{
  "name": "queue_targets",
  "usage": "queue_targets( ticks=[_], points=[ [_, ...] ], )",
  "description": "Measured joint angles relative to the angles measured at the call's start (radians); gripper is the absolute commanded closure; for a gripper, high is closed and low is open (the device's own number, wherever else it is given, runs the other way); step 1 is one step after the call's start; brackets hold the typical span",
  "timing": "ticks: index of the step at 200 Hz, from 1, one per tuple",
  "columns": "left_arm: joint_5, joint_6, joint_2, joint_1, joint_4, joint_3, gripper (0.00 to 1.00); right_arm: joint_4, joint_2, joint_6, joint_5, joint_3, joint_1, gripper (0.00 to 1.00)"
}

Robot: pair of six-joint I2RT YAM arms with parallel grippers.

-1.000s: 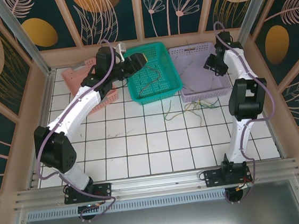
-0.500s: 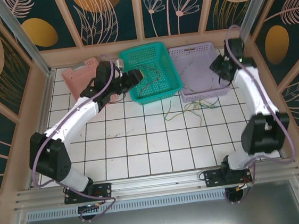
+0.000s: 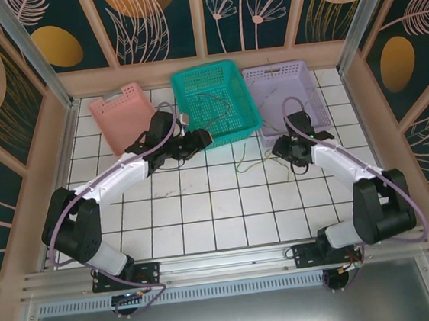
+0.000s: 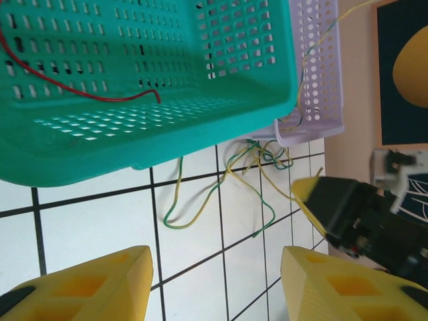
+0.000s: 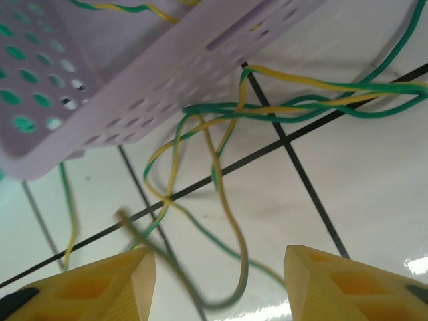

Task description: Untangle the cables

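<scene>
1. Nearest us, the right gripper (image 5: 221, 284) hangs low over the white tiles (image 3: 204, 207). Its yellow fingers (image 5: 87, 281) stand well apart and clamp nothing. A blurred dark strand (image 5: 157, 254) crosses the gap between them, and we cannot tell whether it touches either finger.
2. Just beyond lie the green and yellow cables (image 5: 287, 110). They loop over one another on the tiles, just in front of the lilac basket (image 5: 134, 114), and one green-yellow length runs on inside that basket.
3. We judge the step in hand to be picking one strand out of this heap. To do it well, we should aim for a free end or an outer loop, not the crossing where several wires overlap. We should close on a single wire and check that no second one rides between the fingers.
4. The wires are floppy, so we should lift slowly and draw the strand out over the open tiles. Pulling towards the basket wall risks catching a loop there.
5. Farther left, the left gripper (image 4: 214, 284) sits beside the front wall of the teal basket (image 4: 80, 150). Its fingers (image 4: 341, 281) are apart and empty, and it faces the heap. We could use it to pin the remaining wires while the right arm pulls.
6. Farthest back, a red cable (image 4: 100, 100) lies inside the teal basket. The pink basket (image 3: 122, 120) stands to its left.
</scene>
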Motion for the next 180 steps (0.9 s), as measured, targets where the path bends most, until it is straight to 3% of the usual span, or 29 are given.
queue_targets(
  ticks=[13,31,109,180],
  points=[
    [0.002,0.001,0.000,-0.002,0.003,0.000,0.46,0.009,0.037,-0.015,0.017,0.005,0.000,0.74],
    [-0.002,0.001,0.000,-0.002,0.001,0.000,0.46,0.009,0.065,-0.042,0.031,0.011,0.002,1.00],
    [-0.063,-0.032,-0.047,-0.002,-0.012,-0.022,0.40,-0.068,-0.026,-0.017,-0.014,0.087,0.208,1.00],
    [-0.169,-0.145,-0.099,-0.002,-0.132,-0.071,0.26,-0.061,-0.038,0.022,-0.108,0.145,0.256,1.00]
  ],
)
